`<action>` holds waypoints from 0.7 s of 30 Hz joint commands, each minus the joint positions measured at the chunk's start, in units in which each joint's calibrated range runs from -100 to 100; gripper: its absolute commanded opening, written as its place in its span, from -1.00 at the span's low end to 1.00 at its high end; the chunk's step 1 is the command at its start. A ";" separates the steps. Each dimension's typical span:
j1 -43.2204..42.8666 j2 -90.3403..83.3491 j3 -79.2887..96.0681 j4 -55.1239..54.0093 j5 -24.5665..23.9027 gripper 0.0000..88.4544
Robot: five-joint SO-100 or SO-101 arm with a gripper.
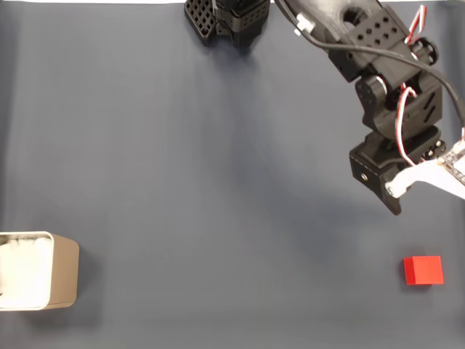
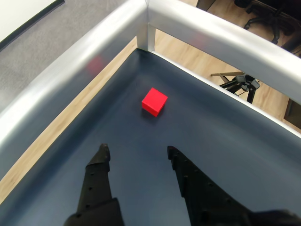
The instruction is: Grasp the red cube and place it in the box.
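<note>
In your wrist view the gripper (image 2: pixel 137 153) stands open, its two black fingers (image 2: pixel 96 176) parted with bare dark mat (image 2: pixel 225 141) between them; they hold and touch nothing. The red cube (image 2: pixel 154 101) lies on the mat toward 12 o'clock from the fingertips, apart from them. In the fixed view, the box (image 1: pixel 64 273) sits well apart at 9 o'clock from the cube.

Fixed view: camera mounted above, facing straight down on the dark mat (image 1: pixel 218 182), taking in most of it from the arm's base at the top edge. Wrist view: camera close behind the gripper (image 2: pixel 138 151), tilted down toward the mat's corner. Shared ground: the red cube (image 1: pixel 423 270) (image 2: pixel 154 101)
</note>
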 commanded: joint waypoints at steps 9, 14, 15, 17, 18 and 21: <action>0.44 5.75 -8.24 -3.53 1.07 -0.28; 0.65 7.31 -8.24 -6.40 1.27 -0.25; 0.65 7.65 -8.51 -6.65 1.22 -0.24; 0.65 8.52 -8.97 -6.73 1.07 -0.23; 0.65 8.95 -9.24 -6.73 1.03 -0.23; 0.65 10.34 -10.06 -7.06 0.98 -0.22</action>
